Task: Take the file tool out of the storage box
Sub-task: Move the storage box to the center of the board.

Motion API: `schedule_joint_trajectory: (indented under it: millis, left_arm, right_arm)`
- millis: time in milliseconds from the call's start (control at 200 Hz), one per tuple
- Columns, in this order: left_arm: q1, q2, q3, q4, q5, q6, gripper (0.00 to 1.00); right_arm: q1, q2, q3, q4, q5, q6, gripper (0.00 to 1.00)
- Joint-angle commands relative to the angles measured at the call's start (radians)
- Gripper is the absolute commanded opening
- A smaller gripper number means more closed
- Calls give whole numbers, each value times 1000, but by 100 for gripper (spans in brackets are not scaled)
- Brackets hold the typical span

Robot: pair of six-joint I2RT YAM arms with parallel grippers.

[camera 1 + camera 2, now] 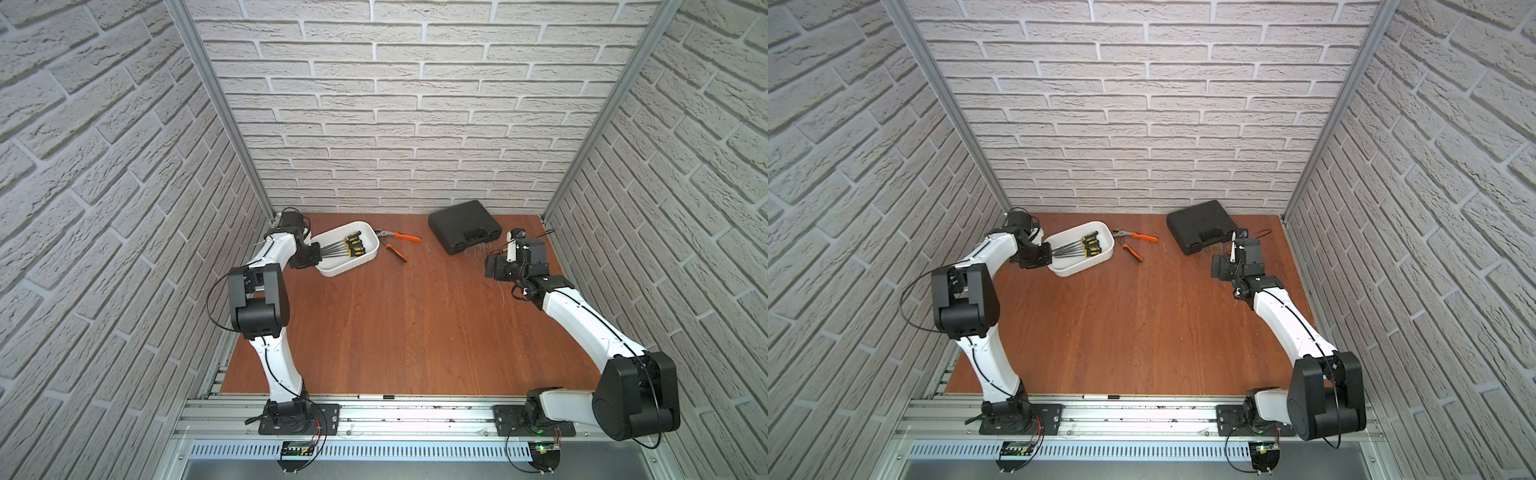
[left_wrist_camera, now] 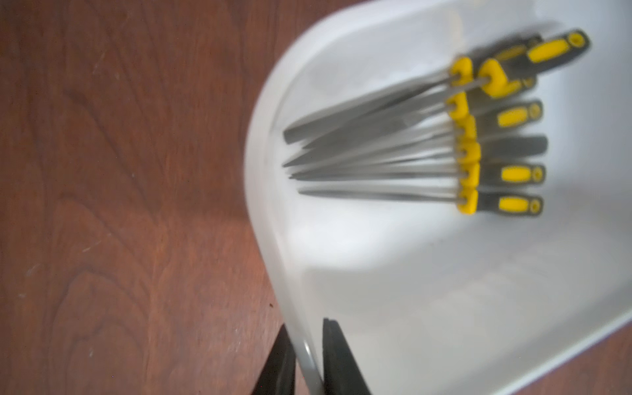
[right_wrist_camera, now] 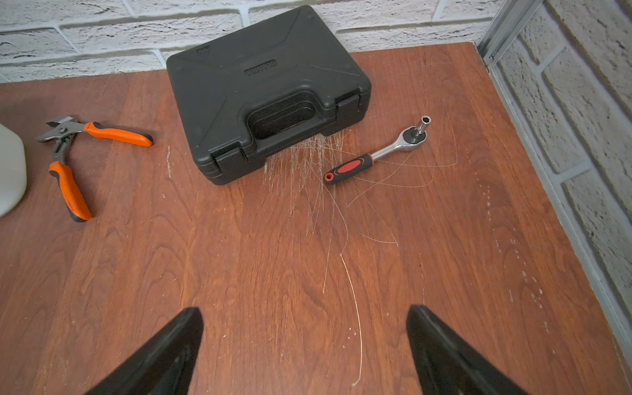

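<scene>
The storage box (image 1: 367, 254) (image 1: 1103, 251) is a white lidless tub at the back left of the wooden table. Several file tools (image 1: 345, 247) (image 1: 1080, 249) (image 2: 376, 164) with yellow-and-black handles lie side by side inside it, grey blades pointing toward my left arm. My left gripper (image 1: 315, 256) (image 1: 1049, 256) (image 2: 306, 325) is shut on the box's near-left wall (image 2: 266, 205), one finger inside and one outside. It touches no file. My right gripper (image 1: 493, 267) (image 1: 1219, 267) (image 3: 304, 311) hovers open and empty over bare table at the right.
Orange-handled pliers (image 1: 395, 243) (image 3: 73, 160) lie spread just right of the box. A black hard case (image 1: 464, 226) (image 3: 266, 92) sits at the back right, with a red-handled ratchet (image 3: 376, 155) beside it. Brick walls close in three sides.
</scene>
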Motion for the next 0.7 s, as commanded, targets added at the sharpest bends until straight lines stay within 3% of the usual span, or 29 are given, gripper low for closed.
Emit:
schedule_joint_trajectory:
  millis: [0,330,410,695]
  left_arm:
    - [-16,-59,-54,-5,-1,28,16]
    - [-67,-154,-142,-54,33,157,8]
    - [-89,-156,-136,-74,38,219,0]
    - [-176,-121,-90,-96,113,369,0]
  right_arm:
    - [12,1,6,26,-5,12,97]
    - [23,-1,-17,41,-11,31,97]
    - [27,-2,-15,41,-15,31,97]
    - [48,4,5,24,-51,26,97]
